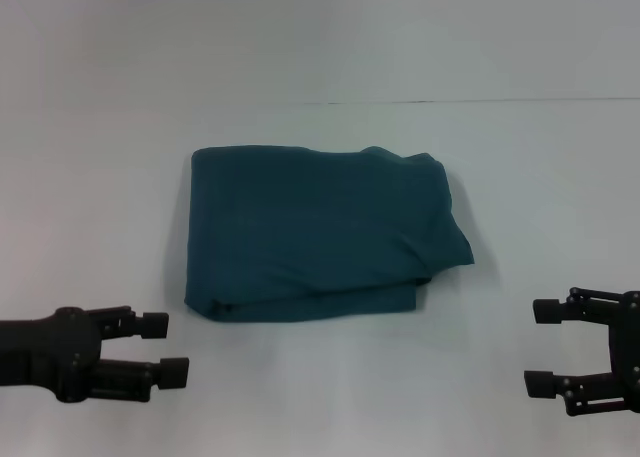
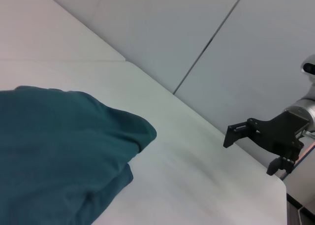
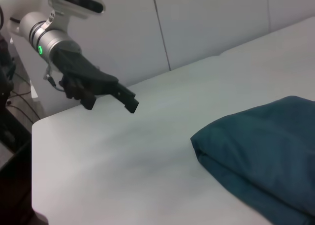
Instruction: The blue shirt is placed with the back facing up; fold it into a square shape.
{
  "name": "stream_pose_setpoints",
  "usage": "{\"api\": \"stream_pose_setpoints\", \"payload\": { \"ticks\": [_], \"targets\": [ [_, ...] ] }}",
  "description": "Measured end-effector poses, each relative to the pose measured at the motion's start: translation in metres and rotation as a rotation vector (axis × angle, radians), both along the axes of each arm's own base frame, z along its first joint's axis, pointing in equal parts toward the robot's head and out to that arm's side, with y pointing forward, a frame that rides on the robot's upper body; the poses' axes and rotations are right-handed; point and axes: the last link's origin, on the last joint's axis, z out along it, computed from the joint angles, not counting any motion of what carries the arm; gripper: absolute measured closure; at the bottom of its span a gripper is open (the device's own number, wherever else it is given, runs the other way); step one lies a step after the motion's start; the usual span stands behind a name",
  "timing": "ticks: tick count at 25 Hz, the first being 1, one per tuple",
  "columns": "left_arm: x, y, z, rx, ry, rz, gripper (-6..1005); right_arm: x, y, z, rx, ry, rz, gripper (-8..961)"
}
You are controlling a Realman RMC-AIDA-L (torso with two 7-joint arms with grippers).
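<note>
Left gripper point(image 1: 165, 349) hovers open near the tabletop's point(image 1: 320, 397) front left edge; the blue shirt point(image 1: 320, 232) lies folded at centre, unobstructed; right gripper point(image 1: 545, 347), also open, hovers near the front right edge

White table point(image 1: 330, 387) bears the folded blue shirt point(image 1: 320, 232).

Black two-pronged left gripper point(image 1: 170, 349) and right gripper point(image 1: 543, 347); silver wrist, green light ring.
</note>
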Motion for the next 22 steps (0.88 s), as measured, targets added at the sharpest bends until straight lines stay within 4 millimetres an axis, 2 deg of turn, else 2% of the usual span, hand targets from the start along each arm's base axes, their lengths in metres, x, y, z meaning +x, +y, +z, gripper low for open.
{"api": "stream_pose_setpoints", "payload": {
  "ticks": [13,22],
  "targets": [
    [-0.005,-0.012,-0.008,-0.024,-0.002,0.016,47,0.002,-0.002,-0.002,0.0,0.006,-0.005,8],
    [-0.006,-0.013,-0.008,-0.021,-0.003,0.016,47,0.002,0.0,-0.003,0.005,0.008,-0.011,9]
  ]
}}
